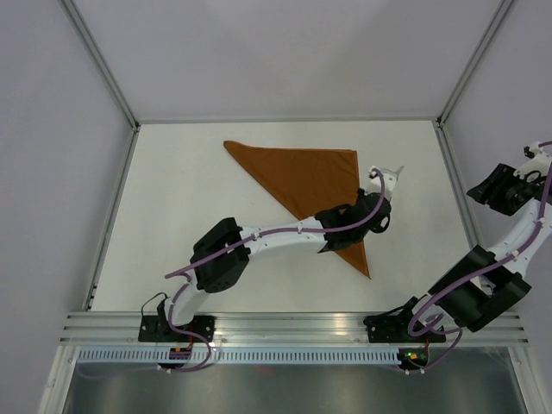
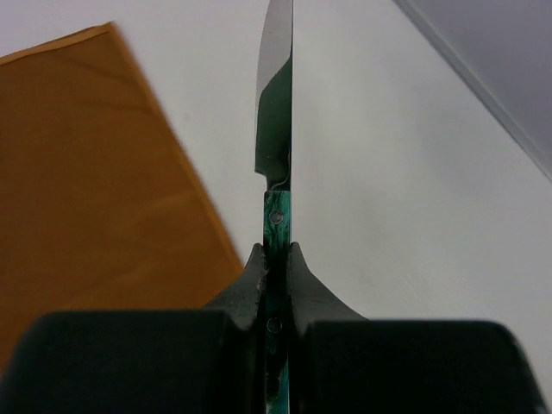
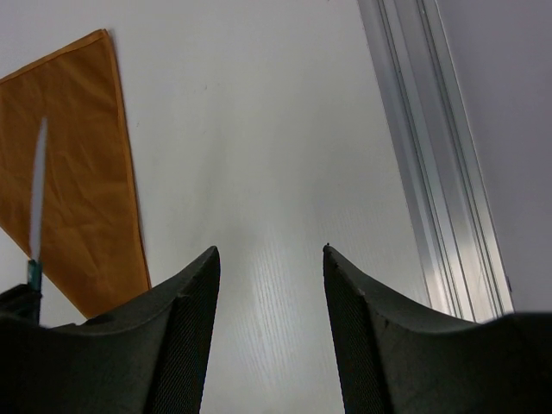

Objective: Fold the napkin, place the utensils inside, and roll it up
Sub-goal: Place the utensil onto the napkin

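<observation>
The napkin (image 1: 315, 177) lies folded into a rust-orange triangle on the white table, its long point toward the near right. My left arm reaches over it. My left gripper (image 1: 384, 184) is just past the cloth's right edge, shut on the teal handle of the knife (image 1: 395, 172). In the left wrist view the fingers (image 2: 250, 276) clamp the handle, and the silver blade (image 2: 276, 103) points away over bare table, with the napkin (image 2: 86, 172) to its left. My right gripper (image 1: 483, 188) hangs open and empty near the right wall. Its wrist view shows the napkin (image 3: 69, 155) and the knife (image 3: 37, 185) at the left.
An aluminium frame rail (image 3: 440, 172) runs along the table's right edge, close to the right gripper (image 3: 270, 250). Grey walls enclose the table at the back and sides. Bare white tabletop (image 1: 190, 207) shows left of the napkin.
</observation>
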{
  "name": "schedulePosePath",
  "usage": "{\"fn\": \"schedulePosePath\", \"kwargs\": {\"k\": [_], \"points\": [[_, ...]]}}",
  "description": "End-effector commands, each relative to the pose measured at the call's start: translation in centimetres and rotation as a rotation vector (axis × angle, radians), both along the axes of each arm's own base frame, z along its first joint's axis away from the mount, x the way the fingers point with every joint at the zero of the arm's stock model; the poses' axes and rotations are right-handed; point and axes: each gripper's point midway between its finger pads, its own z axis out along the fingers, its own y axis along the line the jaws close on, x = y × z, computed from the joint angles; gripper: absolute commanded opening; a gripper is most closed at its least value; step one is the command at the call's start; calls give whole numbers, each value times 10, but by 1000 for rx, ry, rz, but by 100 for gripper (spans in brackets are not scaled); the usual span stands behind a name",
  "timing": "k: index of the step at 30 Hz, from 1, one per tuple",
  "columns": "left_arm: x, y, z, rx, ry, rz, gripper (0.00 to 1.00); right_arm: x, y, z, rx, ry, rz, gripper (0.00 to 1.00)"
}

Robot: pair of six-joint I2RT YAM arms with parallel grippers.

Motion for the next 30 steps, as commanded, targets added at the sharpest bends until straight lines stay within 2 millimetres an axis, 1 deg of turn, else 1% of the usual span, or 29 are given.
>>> {"fn": "schedulePosePath", "kwargs": {"k": [1,2,3,4,5,6,7,8,9,10,11,12,13,14,15,16,17,18,19,20,21,24,25,27,30], "points": [[30,60,26,-97,29,325,2,14,4,15,-54,-39,74,57],[34,66,30,-123,33,361,2,17,6,14,-63,-34,84,58],[35,76,23,-134,68,409,2,23,14,12,-78,-26,110,58],[37,88,28,-150,83,447,2,27,19,10,-82,-20,124,58],[46,105,19,-145,97,506,2,31,23,10,-89,-18,141,58],[47,118,11,-167,143,564,2,34,29,9,-91,-16,154,58],[49,127,7,-180,167,597,2,40,37,9,-99,-14,176,58],[56,143,2,-189,188,646,2,44,41,8,-103,-13,186,58],[56,153,-5,-211,224,698,2,47,45,7,-108,-11,194,58],[60,162,-10,-217,237,734,2,53,54,8,-109,-15,217,58],[62,169,-15,-212,238,769,2,56,57,6,-114,-9,222,58],[64,172,-17,-241,257,803,2,60,65,6,-116,-10,243,58],[61,183,-27,-202,271,845,2,63,69,5,-115,-10,249,57],[67,189,-30,-209,275,893,2,65,71,3,-123,-3,252,57],[69,193,-33,-259,304,949,2,69,79,3,-125,-5,272,57],[68,209,-44,-209,323,1002,2,71,81,2,-126,-4,273,57],[70,209,-43,-234,342,1029,2,73,85,-1,-123,4,282,57],[72,212,-52,-247,363,1072,2,75,90,-2,-127,8,293,57],[73,223,-58,-230,377,1112,2,77,92,-3,-131,9,300,57],[75,220,-59,-249,401,1119,2,79,95,-6,-128,15,303,57],[77,220,-66,-244,410,1131,2,80,99,-7,-132,19,313,57],[81,224,-74,-253,437,1168,2,81,105,-12,-130,28,325,57],[82,225,-81,-243,445,1181,2,82,105,-13,-136,28,324,57],[84,230,-87,-253,485,1222,2,83,107,-17,-139,32,329,57],[85,230,-97,-233,503,1247,2,84,110,-22,-138,42,334,56]]}}
